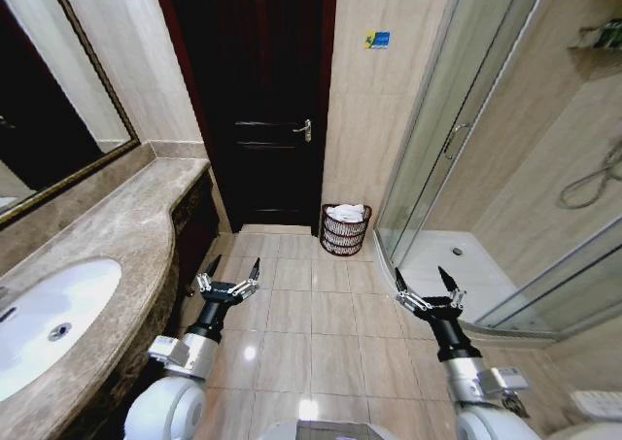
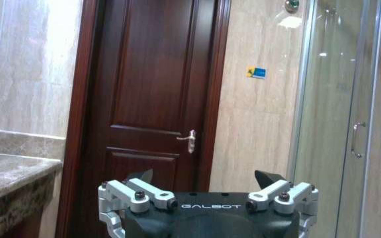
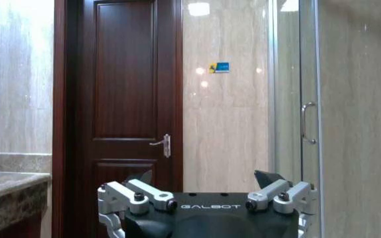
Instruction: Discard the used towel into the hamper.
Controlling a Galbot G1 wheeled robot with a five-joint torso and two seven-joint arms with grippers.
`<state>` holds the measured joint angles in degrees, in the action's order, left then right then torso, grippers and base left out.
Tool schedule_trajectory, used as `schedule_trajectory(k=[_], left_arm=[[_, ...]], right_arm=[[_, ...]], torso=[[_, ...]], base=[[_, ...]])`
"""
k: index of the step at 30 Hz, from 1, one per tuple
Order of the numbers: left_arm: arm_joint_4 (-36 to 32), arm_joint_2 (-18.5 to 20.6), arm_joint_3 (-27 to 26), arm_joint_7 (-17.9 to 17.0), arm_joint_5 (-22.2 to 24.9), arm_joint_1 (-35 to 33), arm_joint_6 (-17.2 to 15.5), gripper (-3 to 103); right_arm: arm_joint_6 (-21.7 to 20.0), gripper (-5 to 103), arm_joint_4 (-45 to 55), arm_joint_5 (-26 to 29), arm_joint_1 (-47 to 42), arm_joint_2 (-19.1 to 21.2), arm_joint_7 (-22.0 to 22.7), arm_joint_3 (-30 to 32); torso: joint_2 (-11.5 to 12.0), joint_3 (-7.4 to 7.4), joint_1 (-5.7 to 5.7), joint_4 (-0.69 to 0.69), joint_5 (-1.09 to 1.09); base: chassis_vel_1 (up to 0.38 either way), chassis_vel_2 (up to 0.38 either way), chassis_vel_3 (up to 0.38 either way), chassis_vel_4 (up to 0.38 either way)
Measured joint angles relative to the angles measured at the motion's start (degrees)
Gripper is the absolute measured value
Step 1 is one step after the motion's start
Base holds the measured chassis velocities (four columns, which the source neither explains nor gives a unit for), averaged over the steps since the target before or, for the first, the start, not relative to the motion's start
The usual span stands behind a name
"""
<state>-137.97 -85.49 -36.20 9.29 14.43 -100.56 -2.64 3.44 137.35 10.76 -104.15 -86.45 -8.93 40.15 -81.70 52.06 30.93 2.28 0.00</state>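
Observation:
The hamper (image 1: 345,230), a small dark red-brown ribbed basket, stands on the tiled floor between the dark door and the shower cabin. A white towel (image 1: 346,212) lies bunched in its top. My left gripper (image 1: 233,267) hangs open over the floor beside the vanity, well short of the hamper and to its left. My right gripper (image 1: 428,279) is open too, near the shower's curved edge, to the right of the hamper. Both hold nothing. Each wrist view shows its own open gripper, left (image 2: 204,174) and right (image 3: 204,173), facing the door.
A marble counter (image 1: 126,226) with a white sink (image 1: 49,319) runs along the left under a mirror. The dark wooden door (image 1: 258,100) is shut ahead. A glass shower enclosure (image 1: 466,158) takes up the right. Beige floor tiles (image 1: 311,304) lie between both arms.

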Motion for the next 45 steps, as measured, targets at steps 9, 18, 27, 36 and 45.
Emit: schedule_trajectory(k=[9, 18, 27, 36, 45], left_arm=[[0.0, 0.0, 0.0, 0.0, 0.0, 0.0, 0.0, 100], [0.0, 0.0, 0.0, 0.0, 0.0, 0.0, 0.0, 100], [0.0, 0.0, 0.0, 0.0, 0.0, 0.0, 0.0, 100], [0.0, 0.0, 0.0, 0.0, 0.0, 0.0, 0.0, 100], [0.0, 0.0, 0.0, 0.0, 0.0, 0.0, 0.0, 100]], right_arm=[[0.0, 100, 0.0, 0.0, 0.0, 0.0, 0.0, 0.0], [0.0, 100, 0.0, 0.0, 0.0, 0.0, 0.0, 0.0], [0.0, 100, 0.0, 0.0, 0.0, 0.0, 0.0, 0.0], [0.0, 100, 0.0, 0.0, 0.0, 0.0, 0.0, 0.0], [0.0, 100, 0.0, 0.0, 0.0, 0.0, 0.0, 0.0]], torso=[[0.0, 0.0, 0.0, 0.0, 0.0], [0.0, 0.0, 0.0, 0.0, 0.0], [0.0, 0.0, 0.0, 0.0, 0.0], [0.0, 0.0, 0.0, 0.0, 0.0], [0.0, 0.0, 0.0, 0.0, 0.0]], base=[[0.0, 0.0, 0.0, 0.0], [0.0, 0.0, 0.0, 0.0], [0.0, 0.0, 0.0, 0.0], [0.0, 0.0, 0.0, 0.0], [0.0, 0.0, 0.0, 0.0]])
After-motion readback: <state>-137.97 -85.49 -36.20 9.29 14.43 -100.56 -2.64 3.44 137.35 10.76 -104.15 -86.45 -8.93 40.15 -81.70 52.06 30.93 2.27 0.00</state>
